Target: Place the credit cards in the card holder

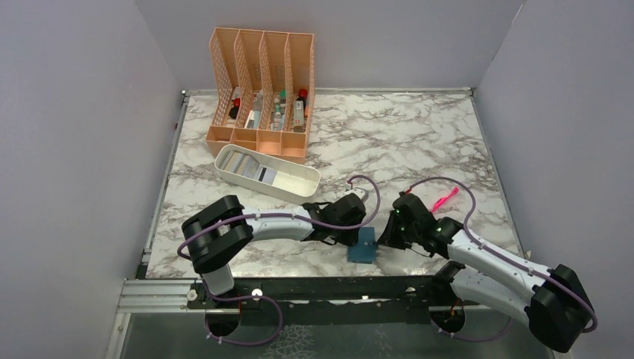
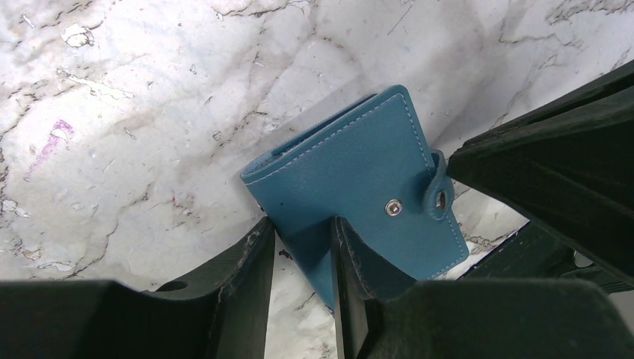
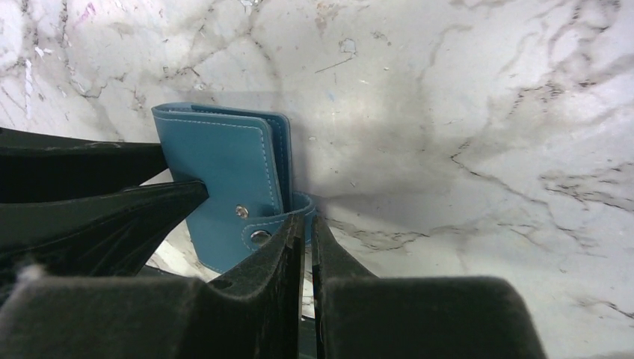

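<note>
The teal card holder (image 1: 365, 245) stands near the table's front edge between my two grippers. In the left wrist view the card holder (image 2: 359, 179) is folded shut, its metal snap button and unfastened strap facing the camera. My left gripper (image 2: 299, 224) has the holder's left edge between its fingertips, and it also shows in the top view (image 1: 353, 233). My right gripper (image 3: 308, 221) is shut on the holder's snap strap (image 3: 299, 203), and it also shows in the top view (image 1: 386, 235). Several pale credit cards (image 1: 250, 167) lie in the white tray.
The long white tray (image 1: 299, 182) lies behind the left arm. The peach mesh organizer (image 1: 262, 82) with small bottles stands at the back. A pink object (image 1: 445, 198) lies to the right of the right gripper.
</note>
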Controlling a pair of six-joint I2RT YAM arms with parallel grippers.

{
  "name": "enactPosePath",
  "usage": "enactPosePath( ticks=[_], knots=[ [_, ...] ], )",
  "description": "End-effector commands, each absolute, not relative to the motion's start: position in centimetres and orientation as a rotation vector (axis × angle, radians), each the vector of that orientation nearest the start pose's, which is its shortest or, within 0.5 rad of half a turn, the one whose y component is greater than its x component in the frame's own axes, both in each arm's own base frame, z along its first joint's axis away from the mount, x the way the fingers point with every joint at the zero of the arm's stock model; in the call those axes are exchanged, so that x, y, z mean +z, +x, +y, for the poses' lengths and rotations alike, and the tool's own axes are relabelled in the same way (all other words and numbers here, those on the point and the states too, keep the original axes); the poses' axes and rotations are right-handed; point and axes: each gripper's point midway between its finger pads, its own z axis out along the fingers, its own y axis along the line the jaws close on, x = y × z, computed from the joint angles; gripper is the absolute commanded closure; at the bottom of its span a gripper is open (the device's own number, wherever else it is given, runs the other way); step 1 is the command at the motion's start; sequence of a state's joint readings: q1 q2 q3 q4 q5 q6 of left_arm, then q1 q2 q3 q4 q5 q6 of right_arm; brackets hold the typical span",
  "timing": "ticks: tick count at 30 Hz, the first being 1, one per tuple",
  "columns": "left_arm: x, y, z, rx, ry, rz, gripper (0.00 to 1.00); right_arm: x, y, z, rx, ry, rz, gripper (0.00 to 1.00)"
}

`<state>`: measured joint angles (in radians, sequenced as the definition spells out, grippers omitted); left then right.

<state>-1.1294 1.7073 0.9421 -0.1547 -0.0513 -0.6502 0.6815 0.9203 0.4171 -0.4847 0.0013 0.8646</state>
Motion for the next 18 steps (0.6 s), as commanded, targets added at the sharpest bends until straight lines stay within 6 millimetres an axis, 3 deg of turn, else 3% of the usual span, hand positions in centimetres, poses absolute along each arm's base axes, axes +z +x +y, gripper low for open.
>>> enactPosePath(
  ticks=[1,18],
  knots=[
    [0.5,15.0,-35.1,-0.525,0.650,2.622,0.66,3.6,15.1,17.9,0.678,0.225,2.637,0.87],
    [1.5,14.6,-36.7,-0.625,0.654,2.614,0.67,3.9,14.2,19.7,0.850,0.216,2.638,0.87]
  ],
)
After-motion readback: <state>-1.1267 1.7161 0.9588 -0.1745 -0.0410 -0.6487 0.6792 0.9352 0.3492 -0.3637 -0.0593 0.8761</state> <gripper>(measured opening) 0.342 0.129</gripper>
